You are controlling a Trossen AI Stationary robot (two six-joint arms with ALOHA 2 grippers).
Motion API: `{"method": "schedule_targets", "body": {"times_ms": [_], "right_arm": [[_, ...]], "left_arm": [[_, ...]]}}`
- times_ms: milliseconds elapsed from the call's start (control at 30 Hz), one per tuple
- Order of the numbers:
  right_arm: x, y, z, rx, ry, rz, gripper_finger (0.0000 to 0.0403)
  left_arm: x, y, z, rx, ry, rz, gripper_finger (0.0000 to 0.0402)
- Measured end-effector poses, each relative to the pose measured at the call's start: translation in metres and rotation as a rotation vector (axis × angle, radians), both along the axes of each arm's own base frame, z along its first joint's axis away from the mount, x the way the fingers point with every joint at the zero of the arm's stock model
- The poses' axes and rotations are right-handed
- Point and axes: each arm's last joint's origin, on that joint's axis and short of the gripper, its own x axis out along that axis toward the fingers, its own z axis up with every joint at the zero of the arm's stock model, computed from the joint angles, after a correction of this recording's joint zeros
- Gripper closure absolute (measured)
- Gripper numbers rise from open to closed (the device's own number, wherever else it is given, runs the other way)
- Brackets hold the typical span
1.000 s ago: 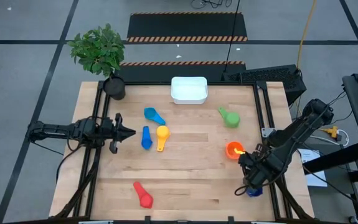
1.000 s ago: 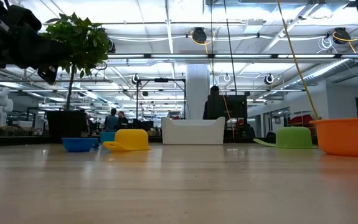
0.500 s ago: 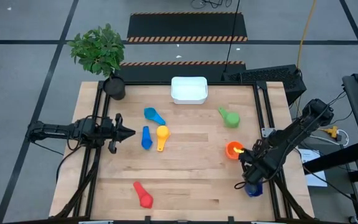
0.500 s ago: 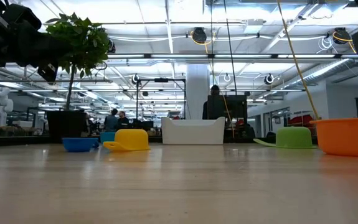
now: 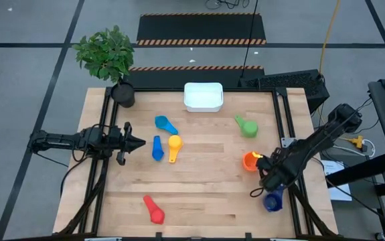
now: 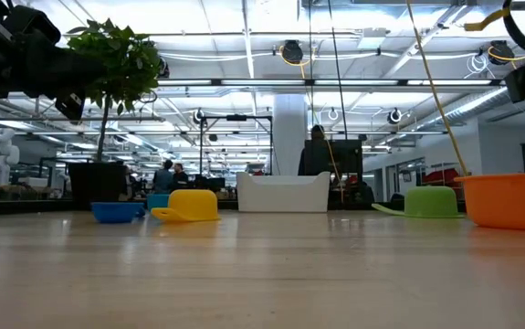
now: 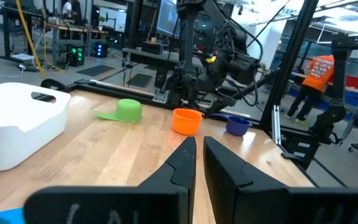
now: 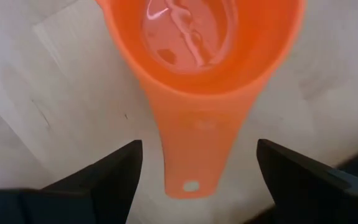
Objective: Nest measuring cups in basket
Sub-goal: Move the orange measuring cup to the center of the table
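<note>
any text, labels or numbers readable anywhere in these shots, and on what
None can be read.
Orange shirt of a person behind the table: dark print, too blurred to read.
Orange cup, white basket, other cups: no markings visible.

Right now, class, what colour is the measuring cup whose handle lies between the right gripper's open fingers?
Orange: the orange cup shows best in the right wrist view.

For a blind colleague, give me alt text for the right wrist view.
An orange measuring cup lies on the wooden table, handle pointing toward the camera. The right tool is open, one dark finger on each side of the handle, not touching it.
</note>
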Motion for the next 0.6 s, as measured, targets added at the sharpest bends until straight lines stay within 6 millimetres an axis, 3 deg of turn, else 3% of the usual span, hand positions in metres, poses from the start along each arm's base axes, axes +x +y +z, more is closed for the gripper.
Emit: {"method": "schedule_targets", "body": {"times_ms": [267, 600], "right_arm": [[-0.009, -0.011, -0.018, 0.030, 0.008, -0.019, 0.0106], [-0.009, -0.011, -0.019, 0.031, 0.012, 0.023, 0.0203]], "left_arm": [[0.000, 0.000, 0.001, -0.001, -0.013, 0.000, 0.0369], [0.000, 0.000, 0.002, -0.021, -0.018, -0.002, 0.0369]]}}
